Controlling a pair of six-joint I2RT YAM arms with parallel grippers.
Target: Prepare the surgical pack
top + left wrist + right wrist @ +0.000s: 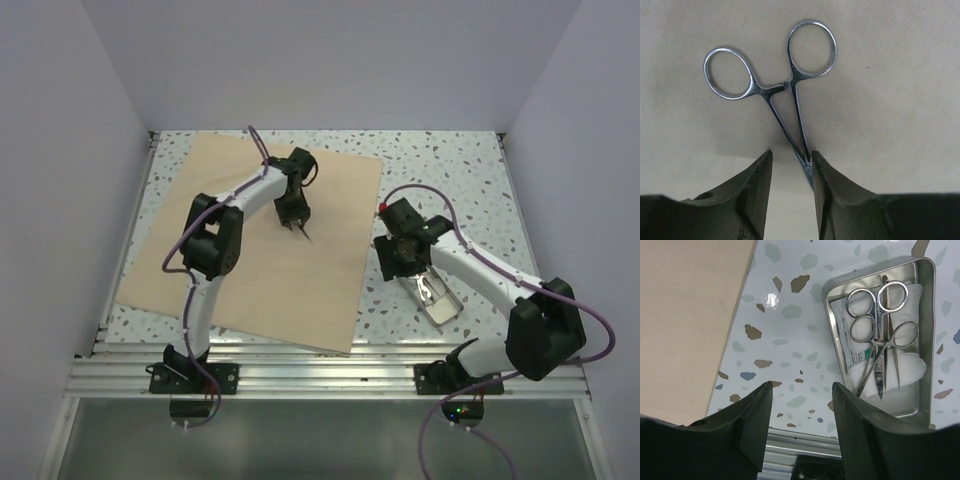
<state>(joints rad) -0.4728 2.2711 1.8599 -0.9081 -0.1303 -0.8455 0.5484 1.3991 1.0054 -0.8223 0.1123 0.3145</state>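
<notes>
The surgical pack's wrap (270, 270) lies spread flat as a wide beige sheet on the left half of the table. It fills the left wrist view (890, 100) and shows at the left of the right wrist view (685, 315). A pair of steel forceps (786, 88) lies on the sheet, ring handles pointing away from the left gripper. My left gripper (791, 155) stands open low over the sheet (295, 218). The forceps' hinge lies by its right finger (840, 195), with a gap on the other side. My right gripper (801, 386) is open and empty above the speckled table, left of the tray (398, 255).
A small shiny metal tray (929, 330) sits at the right (436, 297). It holds ring-handled steel instruments (885, 340), white gauze (910, 370) and a printed packet (852, 340). Grey walls enclose the table. An aluminium rail (320, 375) runs along the near edge.
</notes>
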